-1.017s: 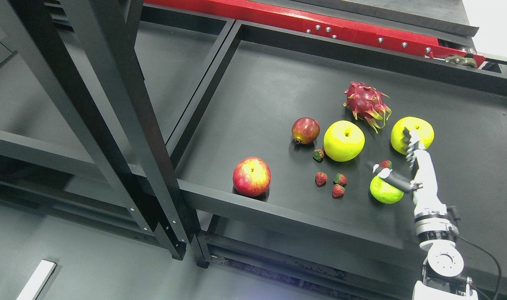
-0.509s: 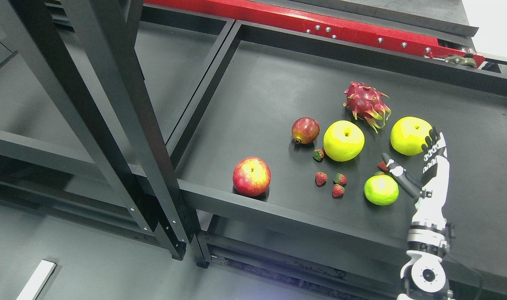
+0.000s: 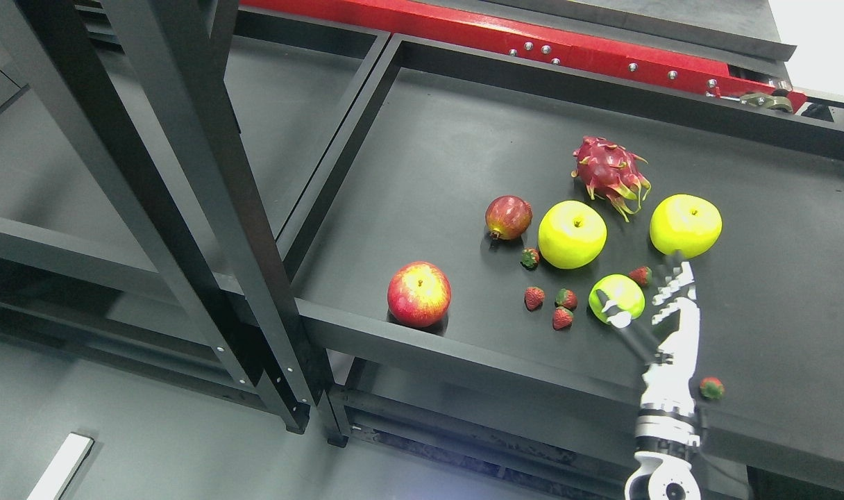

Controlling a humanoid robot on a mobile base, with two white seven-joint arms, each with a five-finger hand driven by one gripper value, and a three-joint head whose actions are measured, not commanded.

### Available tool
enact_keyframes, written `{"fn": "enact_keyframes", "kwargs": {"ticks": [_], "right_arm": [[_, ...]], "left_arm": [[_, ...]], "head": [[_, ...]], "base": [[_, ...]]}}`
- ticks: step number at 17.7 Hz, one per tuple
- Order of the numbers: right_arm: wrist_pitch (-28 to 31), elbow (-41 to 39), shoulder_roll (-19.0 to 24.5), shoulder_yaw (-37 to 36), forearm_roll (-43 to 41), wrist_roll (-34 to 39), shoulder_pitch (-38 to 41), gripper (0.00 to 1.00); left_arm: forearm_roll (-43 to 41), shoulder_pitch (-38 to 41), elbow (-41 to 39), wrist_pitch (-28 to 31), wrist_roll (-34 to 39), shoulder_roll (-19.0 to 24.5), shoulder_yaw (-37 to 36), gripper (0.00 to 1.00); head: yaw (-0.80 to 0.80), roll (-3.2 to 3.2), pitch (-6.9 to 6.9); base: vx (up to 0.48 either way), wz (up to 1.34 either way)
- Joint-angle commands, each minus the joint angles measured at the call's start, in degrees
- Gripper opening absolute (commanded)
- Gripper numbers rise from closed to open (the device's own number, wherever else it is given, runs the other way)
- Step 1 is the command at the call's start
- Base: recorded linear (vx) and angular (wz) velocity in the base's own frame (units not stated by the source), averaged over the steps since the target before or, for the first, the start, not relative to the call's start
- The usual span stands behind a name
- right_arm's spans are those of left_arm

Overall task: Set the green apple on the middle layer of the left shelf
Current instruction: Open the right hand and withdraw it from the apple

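Right hand (image 3: 647, 312) is reaching onto the black shelf (image 3: 422, 167) from the lower right, fingers (image 3: 674, 288) spread and pointing away, thumb lying across the near face of the green apple (image 3: 615, 295); it is holding nothing, and the grip is not closed. The green apple is sitting just left of the hand, touching or almost touching the thumb, with the palm off to its right side rather than around it. Judged step: getting hold of the apple. To do it well, the hand is needing to move left so the palm is facing the apple's middle, then curl fingers over the far side while the thumb is pressing the near side; a round smooth fruit is likely rolling away if pushed from one side only. Taking the green apple as landmark: a small strawberry (image 3: 640, 276) is lying just beyond it to the right, three more strawberries (image 3: 552, 305) just to its left, two yellow apples (image 3: 572, 235) farther back, a red apple (image 3: 419, 294) well to its left near the shelf's front edge. One loose strawberry (image 3: 711, 387) is lying near the wrist, nearer the front edge. Left arm is not showing.
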Motion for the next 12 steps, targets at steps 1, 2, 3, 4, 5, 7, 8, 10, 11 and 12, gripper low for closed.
{"fn": "enact_keyframes", "kwargs": {"ticks": [1, 2, 3, 4, 5, 7, 8, 10, 11, 12], "right_arm": [[0.1, -1.2, -1.0, 5.9, -1.1, 1.8, 1.9, 1.0], [0.2, -1.2, -1.0, 5.9, -1.1, 1.7, 1.8, 1.0], [0.3, -1.2, -1.0, 6.0, -1.1, 1.7, 1.7, 1.0], [0.5, -1.2, -1.0, 6.0, -1.1, 1.6, 1.7, 1.0], [1.0, -1.2, -1.0, 6.1, -1.1, 1.6, 1.5, 1.0], [1.1, -1.2, -1.0, 6.1, -1.1, 1.6, 1.4, 1.0], [1.1, -1.2, -1.0, 6.1, -1.1, 1.6, 1.4, 1.0], [1.1, -1.2, -1.0, 6.1, -1.1, 1.6, 1.4, 1.0], [1.1, -1.1, -1.0, 6.1, -1.0, 1.6, 1.4, 1.0], [1.1, -1.1, -1.0, 6.0, -1.0, 1.6, 1.4, 1.0]], "left_arm": [[0.0, 0.0, 0.0, 0.0, 0.0, 1.0, 0.0, 1.0], [0.0, 0.0, 0.0, 0.0, 0.0, 1.0, 0.0, 1.0], [0.0, 0.0, 0.0, 0.0, 0.0, 1.0, 0.0, 1.0], [0.0, 0.0, 0.0, 0.0, 0.0, 1.0, 0.0, 1.0], [0.0, 0.0, 0.0, 0.0, 0.0, 1.0, 0.0, 1.0], [0.0, 0.0, 0.0, 0.0, 0.0, 1.0, 0.0, 1.0], [0.0, 0.0, 0.0, 0.0, 0.0, 1.0, 0.0, 1.0], [0.0, 0.0, 0.0, 0.0, 0.0, 1.0, 0.0, 1.0], [0.0, 0.0, 0.0, 0.0, 0.0, 1.0, 0.0, 1.0], [0.0, 0.0, 0.0, 0.0, 0.0, 1.0, 0.0, 1.0]], "head": [[0.0, 0.0, 0.0], [0.0, 0.0, 0.0], [0.0, 0.0, 0.0], [0.0, 0.0, 0.0], [0.0, 0.0, 0.0], [0.0, 0.0, 0.0], [0.0, 0.0, 0.0], [0.0, 0.0, 0.0], [0.0, 0.0, 0.0], [0.0, 0.0, 0.0]], "base": [[0.0, 0.0], [0.0, 0.0], [0.0, 0.0], [0.0, 0.0], [0.0, 0.0], [0.0, 0.0], [0.0, 0.0], [0.0, 0.0], [0.0, 0.0], [0.0, 0.0]]}}
